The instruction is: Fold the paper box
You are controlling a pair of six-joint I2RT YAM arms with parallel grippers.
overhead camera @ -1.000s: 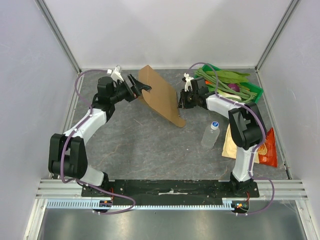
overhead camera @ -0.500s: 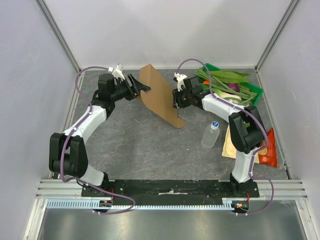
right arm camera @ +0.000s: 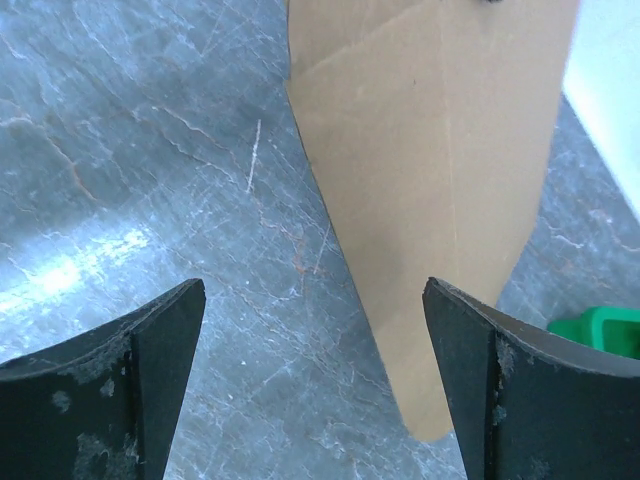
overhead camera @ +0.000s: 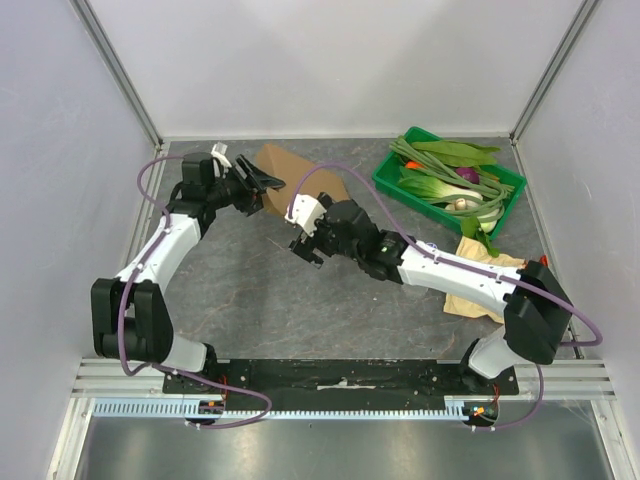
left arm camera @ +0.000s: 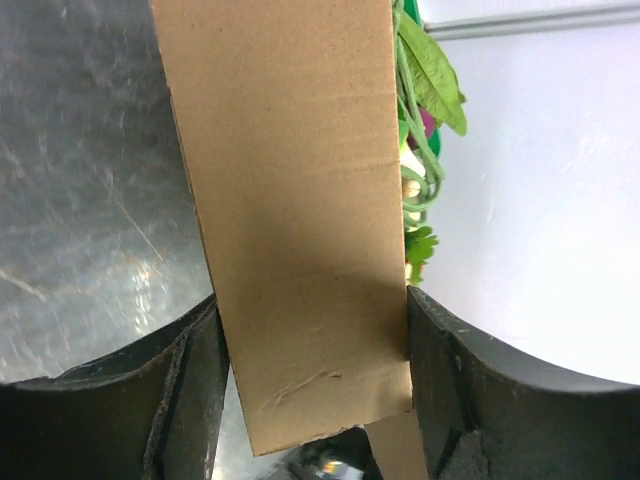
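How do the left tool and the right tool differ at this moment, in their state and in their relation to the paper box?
The left tool is shut on the paper box, with a finger against each face of the panel; the right tool is open and holds nothing. The left tool touches the cardboard; the right tool appears clear of it. Both point toward the box.

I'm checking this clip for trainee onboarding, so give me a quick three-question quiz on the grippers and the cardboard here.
1. True or false: the left gripper is shut on the paper box.
2. The right gripper is: A) open, B) shut on the box, C) out of view.
3. Fill in: the vegetables lie in a ____ tray.
Key: 1 true; 2 A; 3 green.
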